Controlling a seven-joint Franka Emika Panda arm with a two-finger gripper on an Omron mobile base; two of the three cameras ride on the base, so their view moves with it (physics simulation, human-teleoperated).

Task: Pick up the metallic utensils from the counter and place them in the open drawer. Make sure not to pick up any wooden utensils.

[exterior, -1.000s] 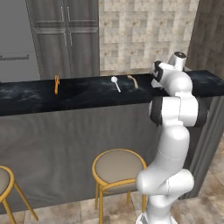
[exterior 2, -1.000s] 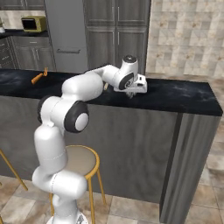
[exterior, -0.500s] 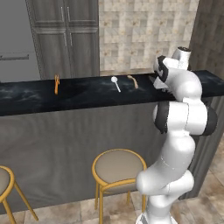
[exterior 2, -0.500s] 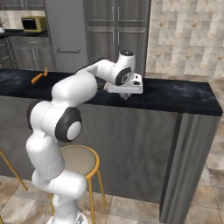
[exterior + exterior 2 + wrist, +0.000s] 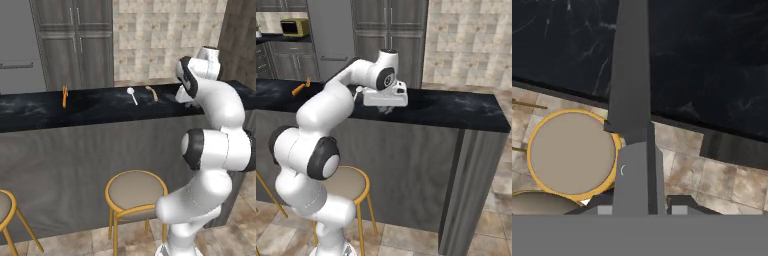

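Silver and slim, the spoon (image 5: 131, 94) lies on the black table (image 5: 100, 107) just beside the tan wooden utensil (image 5: 151, 93), with the orange utensil (image 5: 64, 96) well apart to the left — all look light, stiff and likely slippery, best pinched mid-handle. The pincer (image 5: 387, 108) hovers over the table away from them — it holds a dark knife.

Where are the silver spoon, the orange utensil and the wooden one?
Silver spoon (image 5: 132, 95), left base view, its handle.
Orange utensil (image 5: 64, 96), left base view, its middle.
Wooden utensil (image 5: 151, 92), left base view, its handle.
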